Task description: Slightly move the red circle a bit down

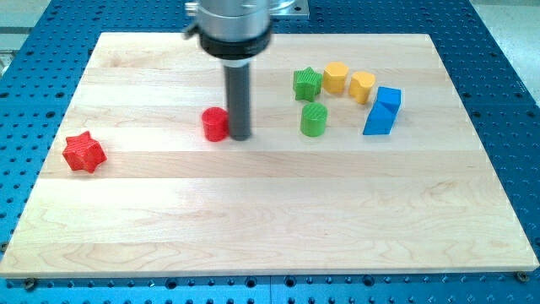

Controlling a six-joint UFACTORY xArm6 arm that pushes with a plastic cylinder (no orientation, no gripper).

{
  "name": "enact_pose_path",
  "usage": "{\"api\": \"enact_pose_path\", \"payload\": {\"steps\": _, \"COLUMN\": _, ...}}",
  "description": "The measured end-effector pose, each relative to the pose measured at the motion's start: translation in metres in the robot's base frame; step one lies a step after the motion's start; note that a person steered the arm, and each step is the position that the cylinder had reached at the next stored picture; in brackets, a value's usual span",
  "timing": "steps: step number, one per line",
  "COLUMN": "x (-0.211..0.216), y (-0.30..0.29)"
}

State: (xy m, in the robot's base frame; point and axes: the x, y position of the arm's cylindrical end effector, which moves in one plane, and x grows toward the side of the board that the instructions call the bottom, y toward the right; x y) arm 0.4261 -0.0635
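Starting from the counter's (pixel 126 253) left edge: a red star (pixel 84 152), then the red circle (pixel 216 124), left of centre toward the top edge. My tip (pixel 240 136) touches its right side; this tool grasps nothing. Light, rigid, probably slippery (push from its top side).
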Motion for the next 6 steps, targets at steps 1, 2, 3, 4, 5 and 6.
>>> {"api": "enact_pose_path", "payload": {"steps": 1, "x": 0.0, "y": -0.072}}
{"api": "enact_pose_path", "payload": {"steps": 2, "x": -0.033, "y": -0.046}}
{"api": "enact_pose_path", "payload": {"steps": 3, "x": -0.054, "y": -0.07}}
{"api": "enact_pose_path", "payload": {"steps": 4, "x": -0.046, "y": -0.117}}
{"api": "enact_pose_path", "payload": {"steps": 5, "x": -0.011, "y": -0.119}}
{"api": "enact_pose_path", "payload": {"steps": 6, "x": -0.012, "y": -0.07}}
